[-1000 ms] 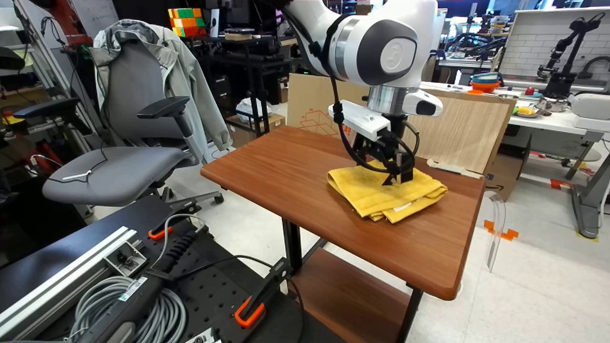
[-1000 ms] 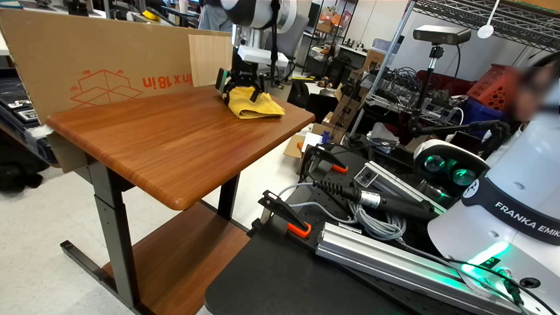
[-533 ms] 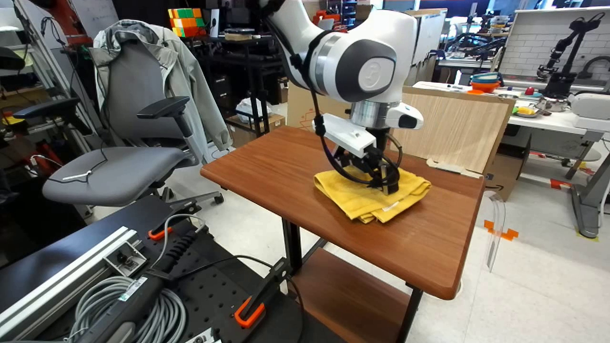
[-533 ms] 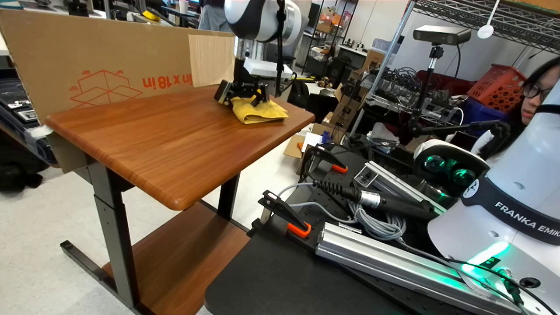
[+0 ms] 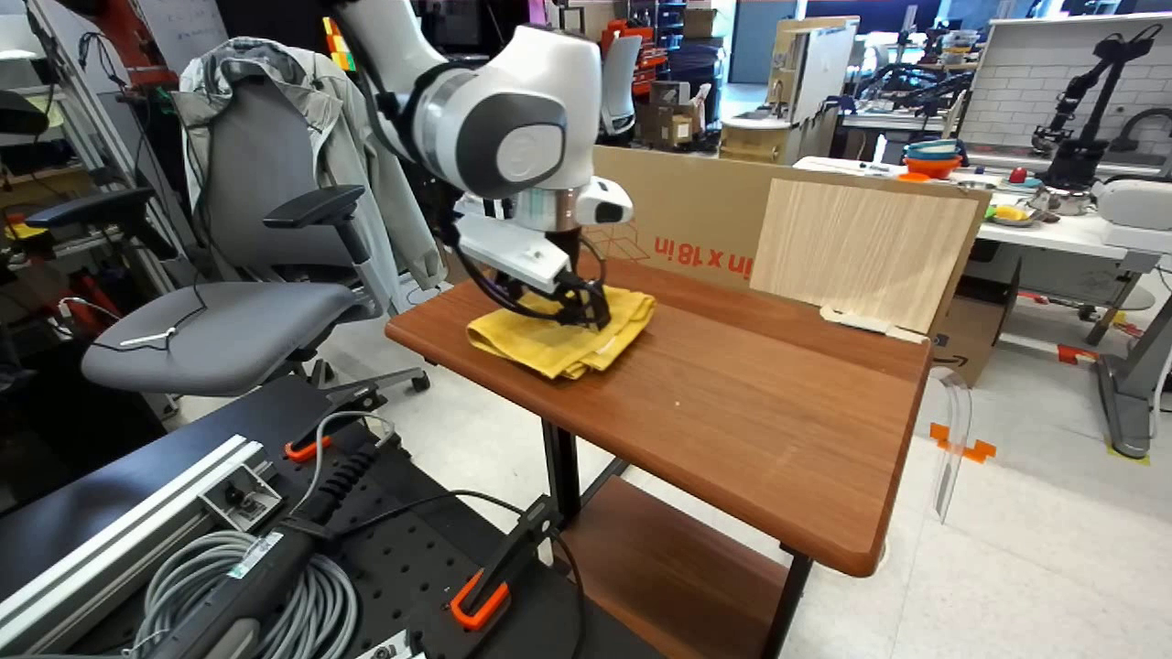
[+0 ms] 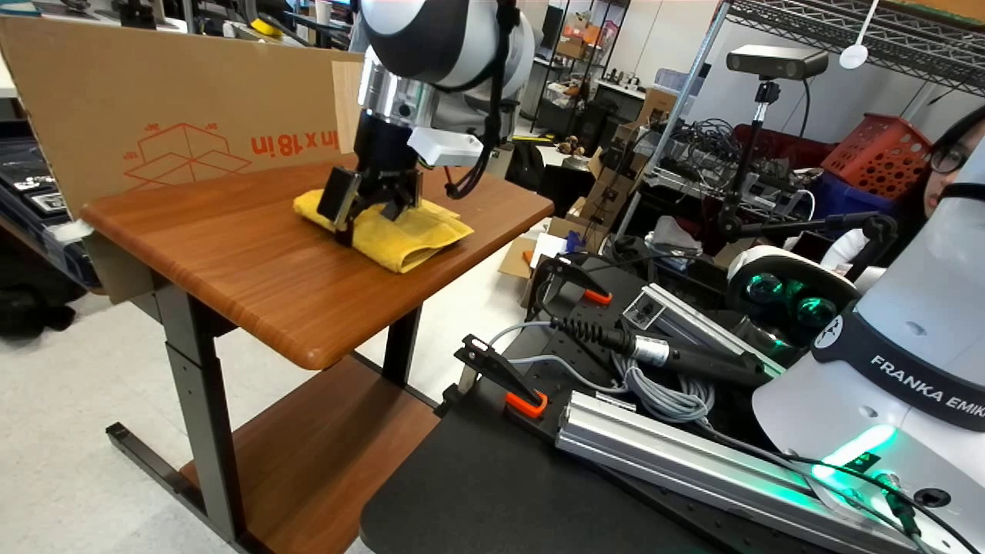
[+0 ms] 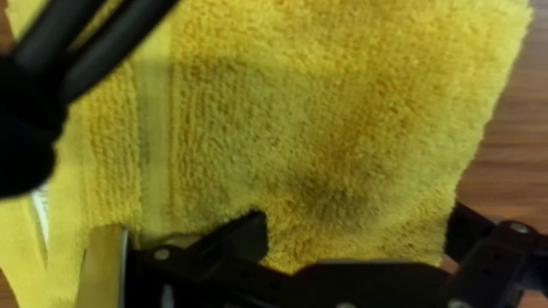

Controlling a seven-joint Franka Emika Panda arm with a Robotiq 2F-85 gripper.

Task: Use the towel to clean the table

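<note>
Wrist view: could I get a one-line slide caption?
Yellow towel with a dark patch on a wooden table, beneath an open gripper.

1. Standing along the far long edge of the table (image 5: 751, 430) in both exterior views: cardboard panel (image 5: 682, 206) printed in red, wood-grain sheet (image 5: 865, 252) against it.
2. Beyond the left corner in an exterior view: gray office chair (image 5: 256, 210), pale jacket (image 5: 368, 160) draped over its back.
3. Beside the opposite long edge in both exterior views: black bench (image 6: 477, 492) with coiled cable (image 5: 334, 599), aluminum profile (image 5: 124, 535), orange-and-black clamps (image 5: 485, 597).
4. Past the right short edge in an exterior view: orange floor tape (image 5: 980, 449), white worktop (image 5: 1053, 238) farther off.
</note>
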